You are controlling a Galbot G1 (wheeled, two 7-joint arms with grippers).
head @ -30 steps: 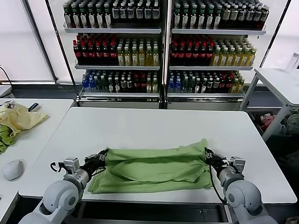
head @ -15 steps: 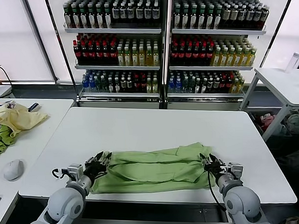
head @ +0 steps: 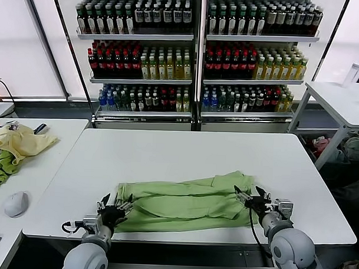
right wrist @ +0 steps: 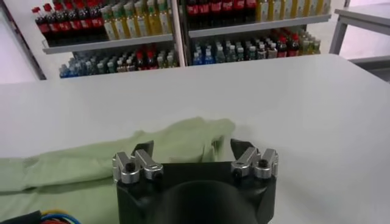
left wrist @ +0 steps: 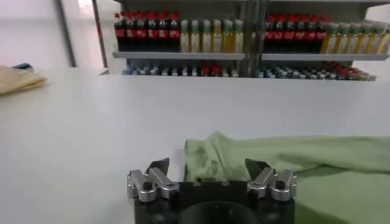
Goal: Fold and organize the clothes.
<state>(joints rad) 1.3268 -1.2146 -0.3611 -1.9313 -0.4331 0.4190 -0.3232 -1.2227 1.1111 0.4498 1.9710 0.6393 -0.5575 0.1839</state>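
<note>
The light green polo shirt (head: pixel 186 198) lay folded into a long band on the white table (head: pixel 185 152), stretched between my fingers. I had the left gripper (head: pixel 113 204) spread wide at one end and the right gripper (head: pixel 252 198) spread wide at the other, neither holding cloth

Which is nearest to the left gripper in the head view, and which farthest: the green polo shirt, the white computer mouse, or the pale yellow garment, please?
From the left gripper:
1. Light green soft polo shirt, right beside it on the main table.
2. White computer mouse, on the side table to its left.
3. Pale yellow garment, farther back on that side table.
</note>
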